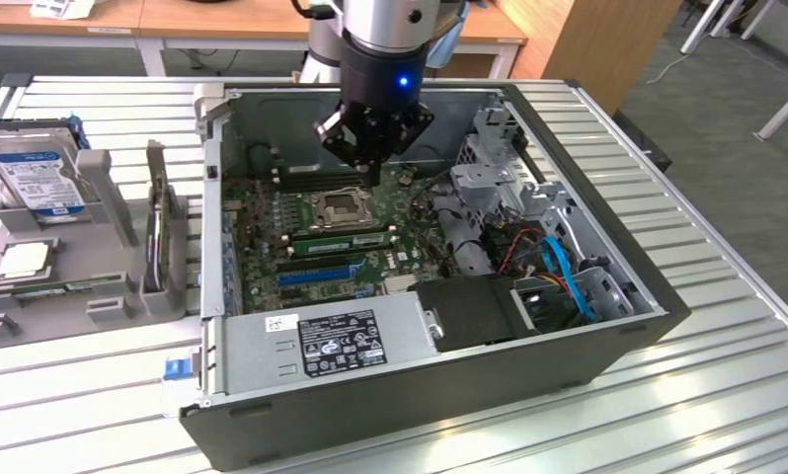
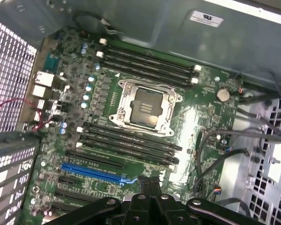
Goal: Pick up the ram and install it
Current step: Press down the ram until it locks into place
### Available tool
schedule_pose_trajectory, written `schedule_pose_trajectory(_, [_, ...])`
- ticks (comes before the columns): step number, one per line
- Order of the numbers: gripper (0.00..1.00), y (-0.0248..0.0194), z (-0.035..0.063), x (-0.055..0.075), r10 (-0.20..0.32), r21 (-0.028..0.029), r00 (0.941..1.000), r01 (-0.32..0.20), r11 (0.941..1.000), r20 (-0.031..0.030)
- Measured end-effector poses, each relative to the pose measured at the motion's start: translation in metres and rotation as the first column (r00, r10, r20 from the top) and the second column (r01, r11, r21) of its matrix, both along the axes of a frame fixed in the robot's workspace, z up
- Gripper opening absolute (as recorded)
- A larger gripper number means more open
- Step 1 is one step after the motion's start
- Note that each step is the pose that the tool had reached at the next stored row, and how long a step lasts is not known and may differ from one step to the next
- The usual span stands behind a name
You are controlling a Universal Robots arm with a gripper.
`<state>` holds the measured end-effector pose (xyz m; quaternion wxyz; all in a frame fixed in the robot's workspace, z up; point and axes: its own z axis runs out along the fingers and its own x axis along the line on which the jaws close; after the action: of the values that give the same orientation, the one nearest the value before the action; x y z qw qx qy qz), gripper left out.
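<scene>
The black gripper (image 1: 371, 148) hangs inside the open computer case (image 1: 433, 420), above the far part of the motherboard (image 1: 269, 212), at about 12 o'clock from the empty CPU socket (image 1: 343, 207) in the exterior view. Its fingers are pressed together with nothing between them; in the wrist view the gripper (image 2: 150, 185) shows as 2 dark fingers side by side over the board near the blue slot (image 2: 91, 172). The ram (image 1: 342, 240) appears as a long, narrow green strip lying along the memory slots just at 6 o'clock from the socket, between the socket and the blue slot (image 1: 322, 274); whether it is fully seated in its slot cannot be told. In the wrist view, 4 black memory slots (image 2: 131, 143) run on one side of the CPU socket (image 2: 145, 105) and 4 more (image 2: 150, 63) on the other. A grey power supply (image 1: 328, 341) with a black label fills the near corner of the case, and blue cables (image 1: 572, 281) curl at 3 o'clock from the board. Outside the case, at 9 o'clock, a grey fixture (image 1: 105, 202) on the slatted metal table (image 1: 710, 395) holds a hard drive (image 1: 36, 178) and a processor chip (image 1: 23, 259).
</scene>
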<state>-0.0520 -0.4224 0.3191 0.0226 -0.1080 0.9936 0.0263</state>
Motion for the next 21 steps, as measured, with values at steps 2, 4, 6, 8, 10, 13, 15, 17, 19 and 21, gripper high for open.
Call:
schedule_pose_trajectory(2, [0.1, 0.0, -0.0001, 0.0, -0.023, 0.0, 0.9997, 0.023, 0.9997, 0.0])
schedule_pose_trajectory(4, [0.1, 0.0, -0.0002, 0.0, -0.046, 0.0, 0.9989, 0.046, 0.9989, 0.0])
schedule_pose_trajectory(6, [0.1, 0.0, -0.0003, 0.0, -0.07, 0.0, 0.9976, 0.07, 0.9976, 0.0])
schedule_pose_trajectory(8, [0.1, 0.0, -0.0003, 0.0, -0.094, 0.0, 0.9955, 0.094, 0.9955, 0.0])
schedule_pose_trajectory(10, [0.1, 0.0, -0.0004, 0.0, -0.117, 0.0, 0.9931, 0.117, 0.9931, 0.0])
schedule_pose_trajectory(13, [0.1, 0.0, -0.0004, 0.0, -0.151, 0.0, 0.9886, 0.151, 0.9886, 0.0])
schedule_pose_trajectory(15, [0.1, 0.0, -0.0004, 0.0, -0.164, 0.0, 0.9864, 0.164, 0.9864, -0.0001])
schedule_pose_trajectory(17, [0.1, 0.0, -0.0004, 0.0, -0.164, -0.0001, 0.9864, 0.164, 0.9864, 0.0])
schedule_pose_trajectory(19, [0.1, 0.0, -0.0004, 0.0, -0.164, -0.0001, 0.9864, 0.164, 0.9864, 0.0])
schedule_pose_trajectory(21, [0.1, 0.0, -0.0005, 0.0002, -0.165, -0.0001, 0.9863, 0.165, 0.9863, -0.0011])
